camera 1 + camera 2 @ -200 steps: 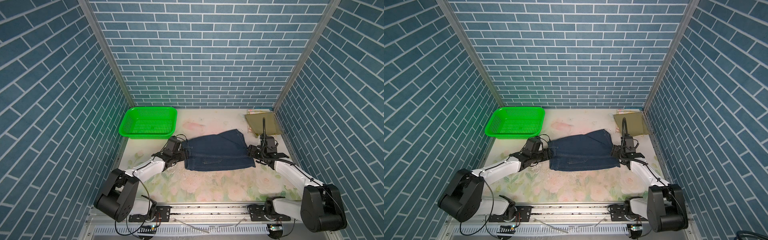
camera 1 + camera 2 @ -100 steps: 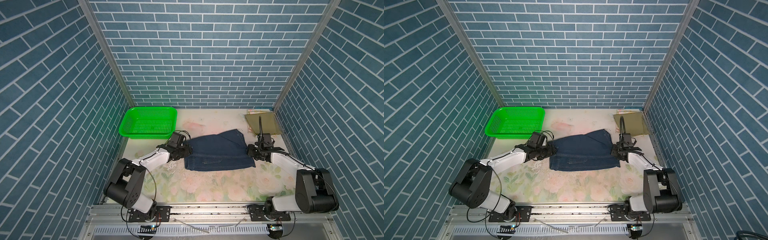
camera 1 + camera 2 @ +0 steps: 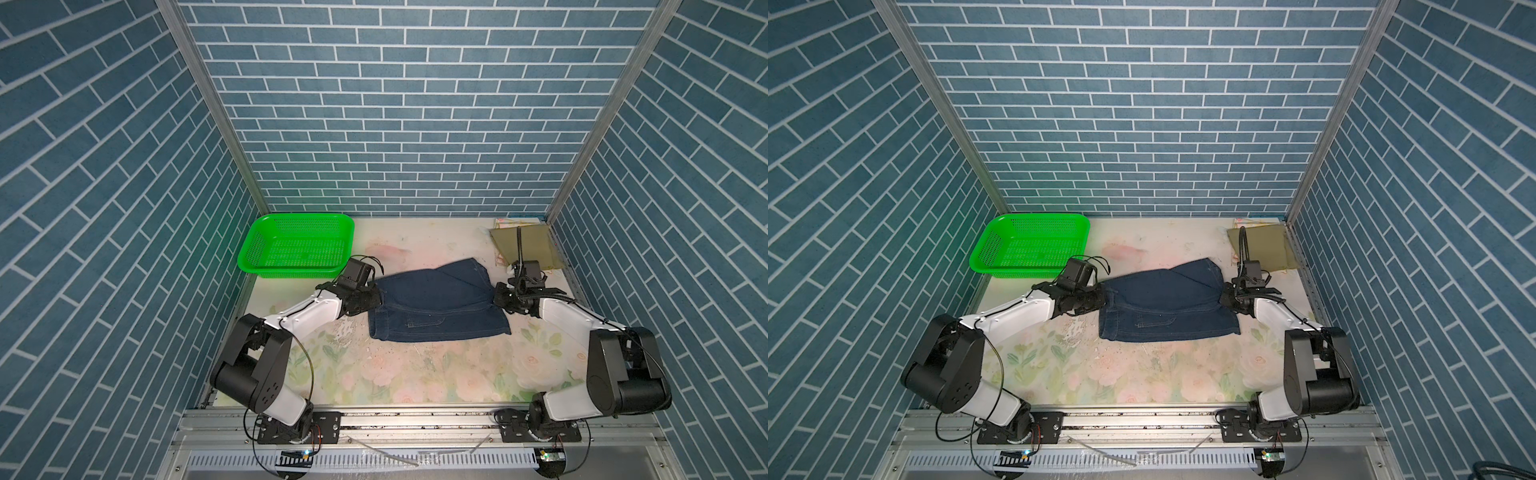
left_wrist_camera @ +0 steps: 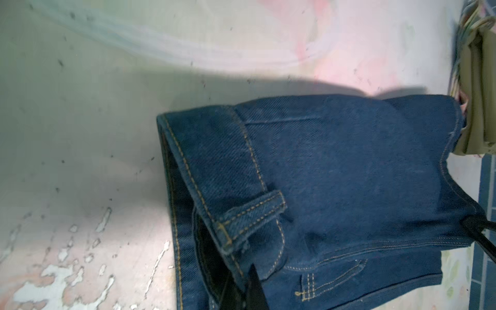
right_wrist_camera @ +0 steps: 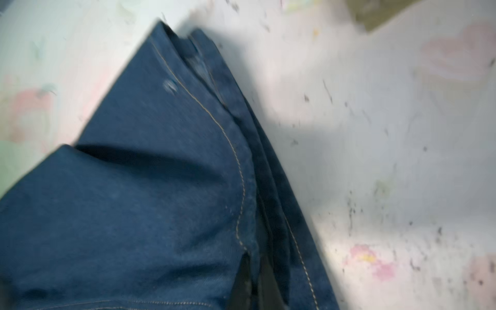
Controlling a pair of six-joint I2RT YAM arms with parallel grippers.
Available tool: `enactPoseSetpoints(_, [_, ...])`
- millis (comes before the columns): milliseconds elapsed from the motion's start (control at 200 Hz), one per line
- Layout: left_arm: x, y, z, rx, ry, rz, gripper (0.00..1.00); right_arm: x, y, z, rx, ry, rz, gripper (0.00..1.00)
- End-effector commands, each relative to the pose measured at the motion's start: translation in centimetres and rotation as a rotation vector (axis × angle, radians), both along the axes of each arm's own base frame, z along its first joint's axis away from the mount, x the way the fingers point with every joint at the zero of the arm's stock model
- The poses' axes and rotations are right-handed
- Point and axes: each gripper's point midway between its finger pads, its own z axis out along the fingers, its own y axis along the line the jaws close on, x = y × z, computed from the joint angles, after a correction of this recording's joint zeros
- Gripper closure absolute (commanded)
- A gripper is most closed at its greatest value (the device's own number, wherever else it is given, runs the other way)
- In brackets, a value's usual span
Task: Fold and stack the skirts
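Floral tabletop (image 3: 395,374): left pincer (image 3: 376,297) clamped on denim skirt (image 3: 436,307) waistband, right pincer (image 3: 498,297) clamped on opposite edge.

Teal brick-patterned walls (image 3: 395,104), joined by metal corner posts (image 3: 224,124), are seen enclosing a bench (image 3: 415,374) covered in worn floral print.

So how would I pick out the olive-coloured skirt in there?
Find the flower-patterned table and look to its far right corner, against the brick walls. The olive-khaki skirt lies folded there on a pastel skirt. It is plain and drab, unlike the dark blue denim skirt mid-table.
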Motion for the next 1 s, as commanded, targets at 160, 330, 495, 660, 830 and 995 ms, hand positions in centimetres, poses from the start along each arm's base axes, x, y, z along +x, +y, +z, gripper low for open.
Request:
enactPoseSetpoints(160, [2.0,0.4,6.4,0.091,-0.125,-0.060,1.00,3.4,-0.4,8.7,-0.052,-0.157,0.017,1.00])
enactPoseSetpoints(330, [1.2,0.6,9.4,0.081,-0.183,-0.081,1.00,2.3,-0.8,12.2,-0.064,-0.207,0.021,1.00])
enactPoseSetpoints(495, [-1.5,1.3,8.6,0.069,-0.187,-0.098,1.00,-1.3,-1.3,10.2,-0.068,-0.152,0.019,1.00])
enactPoseSetpoints(660, [-5.1,1.5,4.5,0.052,-0.148,-0.116,1.00,-5.5,-2.6,5.3,-0.088,-0.062,-0.034,1.00])
enactPoseSetpoints(830, [-8.4,0.5,-2.2,0.093,-0.061,-0.162,1.00,-8.0,-3.2,-0.8,-0.052,0.047,-0.135,1.00])
enactPoseSetpoints(995, [-9.3,0.3,-5.3,0.126,0.003,-0.173,1.00,-8.3,-2.7,-4.2,-0.037,0.147,-0.133,1.00])
